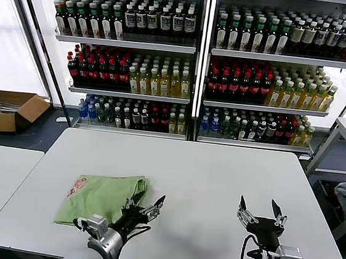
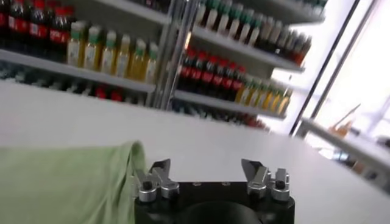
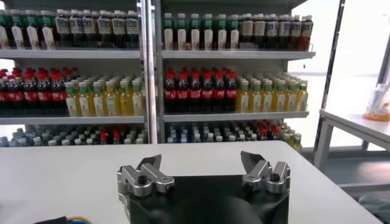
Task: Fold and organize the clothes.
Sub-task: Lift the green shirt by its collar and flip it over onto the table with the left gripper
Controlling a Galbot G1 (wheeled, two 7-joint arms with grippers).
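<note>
Left gripper [image 1: 148,202], jaws spread and empty, sits at the right edge of a folded green shirt [image 1: 101,197]; right gripper [image 1: 261,209] likewise, on the near right.

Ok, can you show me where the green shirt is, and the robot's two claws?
green shirt [image 1: 101,197], head view, middle of the folded cloth.
left gripper [image 1: 146,206], head view, gap between its open fingertips, at the shirt's right edge.
right gripper [image 1: 261,209], head view, gap between its open fingertips, over bare table.
</note>
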